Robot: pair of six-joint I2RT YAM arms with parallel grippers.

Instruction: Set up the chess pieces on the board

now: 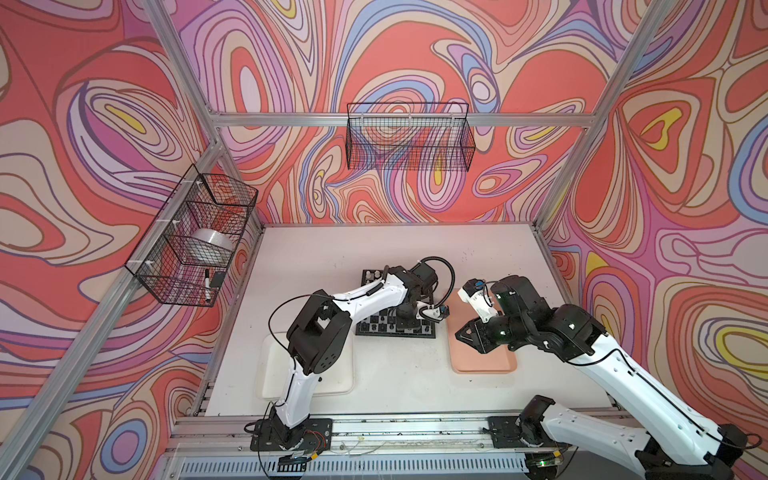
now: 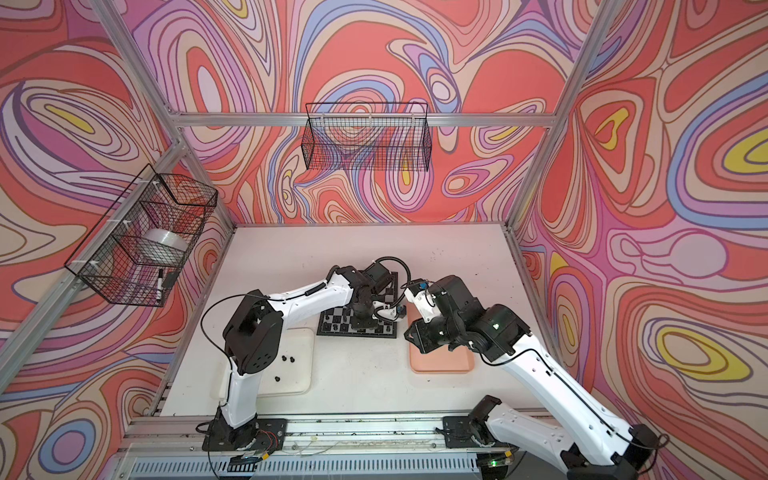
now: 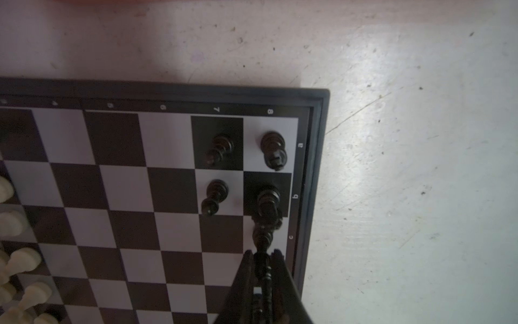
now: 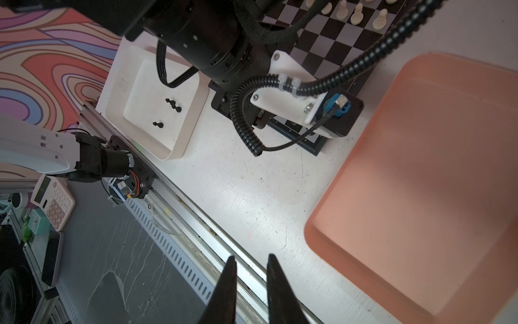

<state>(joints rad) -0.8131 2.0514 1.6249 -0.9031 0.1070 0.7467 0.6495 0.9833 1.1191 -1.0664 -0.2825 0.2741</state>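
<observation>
The board (image 3: 168,92) lies mid-table in both top views (image 1: 395,334) (image 2: 353,333). My left gripper (image 3: 262,254) hangs over its near right corner, shut on a tall black chess piece (image 3: 263,238) above the light edge square marked c. Whether that piece touches the board I cannot tell. Several black pieces (image 3: 221,148) stand on the squares beside it, and cream pieces (image 3: 16,224) stand along the opposite side. Three black pieces (image 4: 168,100) lie in the white tray (image 4: 179,146). My right gripper (image 4: 250,257) hovers over the pink tray (image 1: 486,365), slightly open and holding nothing.
The white tray (image 2: 305,365) sits left of the board and the pink tray (image 2: 440,365) right of it. A metal rail (image 1: 415,428) runs along the table's front edge. Wire baskets (image 1: 409,137) hang on the back and left walls.
</observation>
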